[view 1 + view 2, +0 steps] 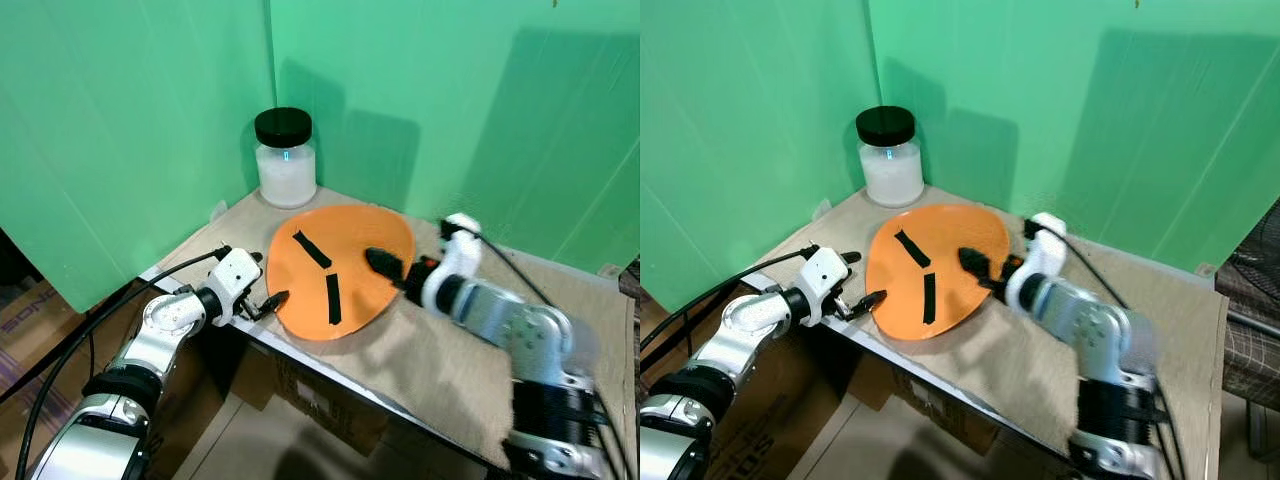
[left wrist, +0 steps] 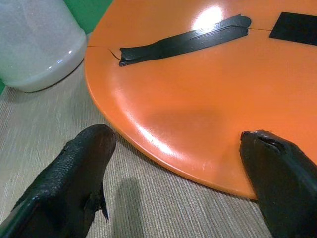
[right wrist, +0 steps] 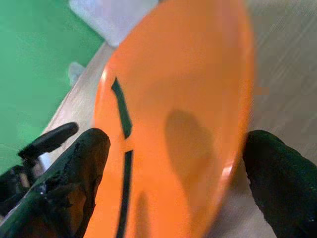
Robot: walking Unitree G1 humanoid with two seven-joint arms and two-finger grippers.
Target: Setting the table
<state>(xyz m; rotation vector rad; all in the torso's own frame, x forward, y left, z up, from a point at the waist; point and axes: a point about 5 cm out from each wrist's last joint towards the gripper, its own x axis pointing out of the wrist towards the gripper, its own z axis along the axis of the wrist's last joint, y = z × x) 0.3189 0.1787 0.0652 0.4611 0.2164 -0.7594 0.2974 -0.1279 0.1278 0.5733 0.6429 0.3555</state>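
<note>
An orange plate [image 1: 352, 243] with black tape strips lies on the burlap-covered table [image 1: 450, 362], in the corner near the green walls. My left gripper [image 1: 266, 290] is open at the plate's near-left rim, low over the cloth; its fingers [image 2: 81, 158] straddle the rim in the left wrist view. My right gripper [image 1: 395, 268] is open at the plate's right rim, with one black finger [image 1: 380, 261] lying over the plate's surface. The right wrist view looks along the plate [image 3: 198, 99] between the spread fingers [image 3: 84, 163].
A white jar with a black lid [image 1: 286, 160] stands just behind the plate in the corner. Green panels [image 1: 130, 120] close off the back and left. The table's front edge [image 1: 330, 372] runs diagonally, with cardboard boxes [image 1: 300, 410] underneath. Bare cloth lies right of the plate.
</note>
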